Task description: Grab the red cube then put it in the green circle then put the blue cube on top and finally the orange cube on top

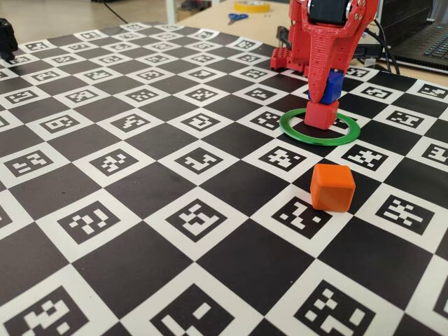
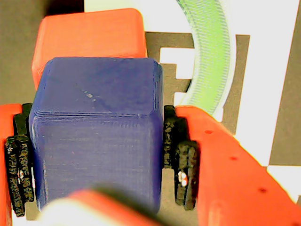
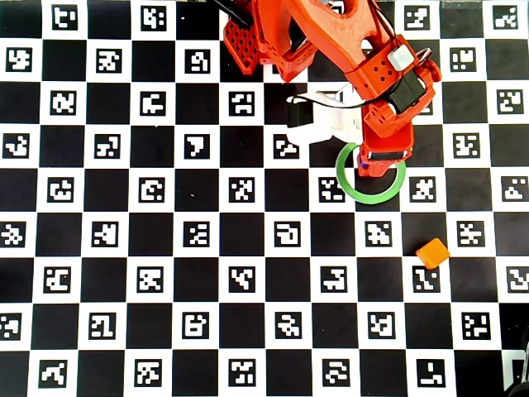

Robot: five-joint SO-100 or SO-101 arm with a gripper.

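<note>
The red cube (image 1: 322, 114) sits inside the green circle (image 1: 294, 131), towards its far side. My gripper (image 1: 329, 91) is shut on the blue cube (image 1: 334, 85), which is directly over the red cube and slightly offset; I cannot tell whether they touch. In the wrist view the blue cube (image 2: 96, 127) fills the space between the black pads (image 2: 181, 160) of my gripper (image 2: 96, 155), with the red cube (image 2: 89, 40) behind it and an arc of the green circle (image 2: 209, 61) beyond. Overhead, my gripper (image 3: 376, 161) covers both cubes over the green circle (image 3: 357, 192). The orange cube (image 1: 332, 187) lies apart, nearer the camera.
Everything rests on a black-and-white checkerboard mat with markers (image 1: 140, 175). The arm's red base (image 1: 288, 59) stands behind the ring. Scissors (image 1: 236, 17), a yellow tape roll (image 1: 252, 5) and a laptop (image 1: 428, 43) lie beyond the mat. The orange cube (image 3: 432, 252) is lower right overhead.
</note>
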